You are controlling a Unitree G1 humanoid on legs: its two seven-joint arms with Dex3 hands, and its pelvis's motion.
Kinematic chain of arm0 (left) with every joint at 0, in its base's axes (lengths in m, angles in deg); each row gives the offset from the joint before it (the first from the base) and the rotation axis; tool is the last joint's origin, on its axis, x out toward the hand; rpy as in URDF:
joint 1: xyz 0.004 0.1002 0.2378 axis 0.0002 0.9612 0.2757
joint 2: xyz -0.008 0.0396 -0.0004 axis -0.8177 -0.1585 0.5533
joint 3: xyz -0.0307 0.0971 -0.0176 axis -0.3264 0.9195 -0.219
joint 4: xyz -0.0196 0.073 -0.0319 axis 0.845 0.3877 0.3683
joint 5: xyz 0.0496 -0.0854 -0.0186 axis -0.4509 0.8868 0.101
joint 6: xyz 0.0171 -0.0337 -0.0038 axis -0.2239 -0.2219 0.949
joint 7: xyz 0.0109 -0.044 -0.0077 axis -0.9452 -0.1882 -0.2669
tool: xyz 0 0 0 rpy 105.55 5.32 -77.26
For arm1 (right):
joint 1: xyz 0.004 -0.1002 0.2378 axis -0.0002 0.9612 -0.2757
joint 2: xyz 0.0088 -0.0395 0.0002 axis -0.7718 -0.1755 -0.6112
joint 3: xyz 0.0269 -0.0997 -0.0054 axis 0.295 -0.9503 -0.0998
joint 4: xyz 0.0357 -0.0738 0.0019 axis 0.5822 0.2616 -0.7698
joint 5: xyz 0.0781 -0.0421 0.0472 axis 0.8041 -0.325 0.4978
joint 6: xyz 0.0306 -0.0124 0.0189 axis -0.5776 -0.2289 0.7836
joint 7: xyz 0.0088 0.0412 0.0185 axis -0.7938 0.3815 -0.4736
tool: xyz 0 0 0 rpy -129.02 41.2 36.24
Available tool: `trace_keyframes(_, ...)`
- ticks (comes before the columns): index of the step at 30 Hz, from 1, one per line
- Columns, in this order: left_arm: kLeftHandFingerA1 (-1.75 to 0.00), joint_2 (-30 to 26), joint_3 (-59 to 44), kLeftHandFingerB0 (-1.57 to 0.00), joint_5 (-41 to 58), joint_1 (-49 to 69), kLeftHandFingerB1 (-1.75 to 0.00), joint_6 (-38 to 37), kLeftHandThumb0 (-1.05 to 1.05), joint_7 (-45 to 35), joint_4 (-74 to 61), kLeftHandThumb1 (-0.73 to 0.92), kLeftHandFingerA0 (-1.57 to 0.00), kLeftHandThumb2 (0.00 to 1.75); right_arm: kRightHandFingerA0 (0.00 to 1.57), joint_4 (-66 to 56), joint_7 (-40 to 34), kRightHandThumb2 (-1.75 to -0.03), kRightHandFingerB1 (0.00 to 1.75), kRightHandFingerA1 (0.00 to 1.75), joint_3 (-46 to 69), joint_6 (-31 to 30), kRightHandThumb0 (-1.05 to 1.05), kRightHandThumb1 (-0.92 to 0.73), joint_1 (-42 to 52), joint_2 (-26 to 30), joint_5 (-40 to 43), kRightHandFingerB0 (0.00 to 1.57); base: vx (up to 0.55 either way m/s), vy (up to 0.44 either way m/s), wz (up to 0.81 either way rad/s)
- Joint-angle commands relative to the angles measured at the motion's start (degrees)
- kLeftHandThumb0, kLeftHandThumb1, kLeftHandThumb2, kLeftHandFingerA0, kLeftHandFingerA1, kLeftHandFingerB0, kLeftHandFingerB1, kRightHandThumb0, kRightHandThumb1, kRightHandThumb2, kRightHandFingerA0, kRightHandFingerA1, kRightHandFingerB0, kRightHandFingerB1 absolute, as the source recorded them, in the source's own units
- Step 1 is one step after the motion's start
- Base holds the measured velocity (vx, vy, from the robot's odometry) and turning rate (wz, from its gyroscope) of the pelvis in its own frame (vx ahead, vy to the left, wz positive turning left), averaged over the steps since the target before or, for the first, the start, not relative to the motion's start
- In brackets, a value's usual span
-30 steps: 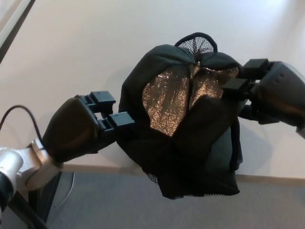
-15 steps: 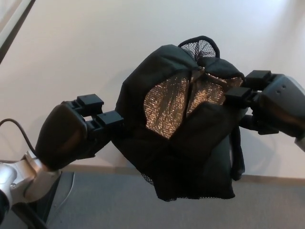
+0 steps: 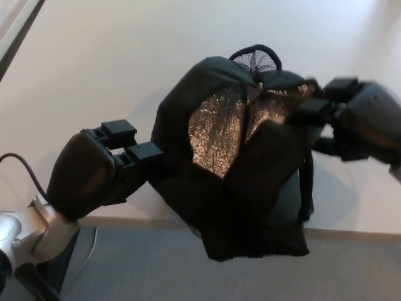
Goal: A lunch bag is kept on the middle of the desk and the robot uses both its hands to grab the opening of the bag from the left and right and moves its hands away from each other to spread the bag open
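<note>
One black lunch bag (image 3: 250,188) is sitting at the near edge of the white desk (image 3: 94,69), its silver lining showing. Two hands are letting go of its opening: left hand (image 3: 103,169) at the left rim, right hand (image 3: 357,119) at the right rim.

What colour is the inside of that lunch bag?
The lunch bag is black outside; its lining is shiny, crinkled metallic foil, silvery with a coppery tint, seen in the head view.
</note>
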Motion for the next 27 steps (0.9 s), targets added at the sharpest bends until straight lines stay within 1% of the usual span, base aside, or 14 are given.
trace_keyframes(1,-0.54,-1.0,-2.8,-0.17,-1.2,-0.7,-0.51,4.1,0.18,4.7,-5.4,0.37,-0.25,0.92,0.3,-8.8,6.0,-0.64,0.33,0.4,4.9,-0.6,-0.45,-0.41,-4.6,4.5,3.1,0.08,0.0,0.0,0.0)
trace_keyframes(2,-0.54,-1.0,-3.0,-0.17,-1.4,-0.7,-0.51,4.3,0.18,5.2,-5.9,0.37,-0.25,0.92,0.3,-10.1,6.9,-0.64,0.33,0.4,5.7,-0.7,-0.45,-0.41,-4.7,4.9,3.5,0.08,0.0,0.0,0.0)
trace_keyframes(3,-0.34,-1.2,-3.4,-0.22,-1.6,-0.6,-0.31,4.8,0.2,5.3,-6.8,0.49,-0.31,0.72,0.33,-11.8,7.5,-0.64,0.33,0.41,6.6,-1.1,-0.48,-0.41,-4.6,5.4,3.7,0.09,0.0,0.0,0.0)
trace_keyframes(5,-0.31,-2.2,-5.1,-0.14,-1.8,-0.3,-0.29,6.0,0.19,5.2,-10.1,0.48,-0.25,0.72,0.33,-17.3,10.2,-0.64,0.33,0.41,9.9,-1.6,-0.49,-0.4,-4.4,7.4,5.5,0.1,0.0,0.0,0.0)
trace_keyframes(7,-0.31,-3.2,-6.5,-0.11,-1.7,0.1,-0.29,6.2,0.18,4.9,-12.3,0.48,-0.23,0.72,0.35,-21.0,11.5,-0.65,0.34,0.42,12.2,-2.3,-0.49,-0.4,-3.4,8.4,5.9,0.11,0.0,0.0,0.0)
trace_keyframes(9,-0.31,-5.1,-9.4,-0.11,-0.3,1.1,-0.31,6.0,0.23,3.8,-16.2,0.43,-0.21,0.84,0.37,-26.6,13.4,-0.67,0.36,0.44,16.0,-1.6,-0.45,-0.43,-1.2,10.4,8.8,0.16,0.0,0.0,0.0)
trace_keyframes(10,-0.31,-5.4,-10.0,-0.11,0.0,1.5,-0.31,5.8,0.23,3.3,-17.0,0.43,-0.21,0.84,0.37,-28.0,14.3,-0.67,0.36,0.44,17.2,-1.7,-0.45,-0.43,-0.3,10.5,9.5,0.16,0.0,0.0,0.0)
trace_keyframes(11,-0.31,-5.8,-11.0,-0.11,0.4,2.1,-0.31,5.9,0.22,2.5,-18.2,0.44,-0.21,0.84,0.44,-30.7,15.4,-0.56,0.29,0.36,18.6,-2.7,-0.38,-0.52,1.1,11.2,9.7,0.22,0.0,0.0,0.0)
trace_keyframes(14,-0.31,-7.4,-14.0,-0.17,1.6,4.0,-0.3,5.4,0.17,1.3,-21.8,0.45,-0.26,0.84,0.46,-36.1,17.3,-0.55,0.29,0.37,22.5,-2.6,-0.37,-0.5,6.0,13.2,11.5,0.22,0.0,0.0,0.0)
trace_keyframes(18,-0.3,-8.3,-16.4,-0.16,2.5,6.7,-0.3,5.3,0.15,-1.3,-25.0,0.46,-0.25,0.81,0.45,-39.9,17.7,-0.56,0.29,0.37,25.7,-2.5,-0.37,-0.51,10.8,13.8,11.5,0.22,0.0,0.0,0.0)
trace_keyframes(19,-0.5,-8.8,-17.1,-0.06,2.5,7.3,-0.47,4.9,0.18,-1.1,-25.8,0.34,-0.15,0.94,0.46,-41.2,17.3,-0.55,0.3,0.37,27.1,-2.0,-0.36,-0.5,12.9,14.5,11.6,0.24,0.0,0.0,0.0)
trace_keyframes(23,-0.5,-9.8,-19.7,-0.02,0.4,10.4,-0.45,8.5,0.13,-1.4,-29.8,0.33,-0.16,0.93,0.46,-44.2,16.4,-0.57,0.31,0.38,30.3,-0.8,-0.39,-0.52,18.7,15.3,11.3,0.27,0.0,0.0,0.0)
trace_keyframes(26,-0.5,-11.0,-21.0,-0.02,1.7,12.6,-0.45,5.6,0.15,-1.4,-31.0,0.33,-0.16,0.92,0.48,-48.3,16.8,-0.56,0.31,0.39,34.0,-1.4,-0.37,-0.52,25.3,15.8,12.3,0.27,0.0,0.0,0.0)
trace_keyframes(27,-0.32,-11.3,-21.4,-0.13,1.7,13.3,-0.31,5.4,0.16,-1.0,-31.1,0.49,-0.26,0.71,0.5,-49.4,17.4,-0.57,0.31,0.4,35.1,-1.4,-0.35,-0.54,27.3,15.9,13.5,0.28,0.0,0.0,0.0)
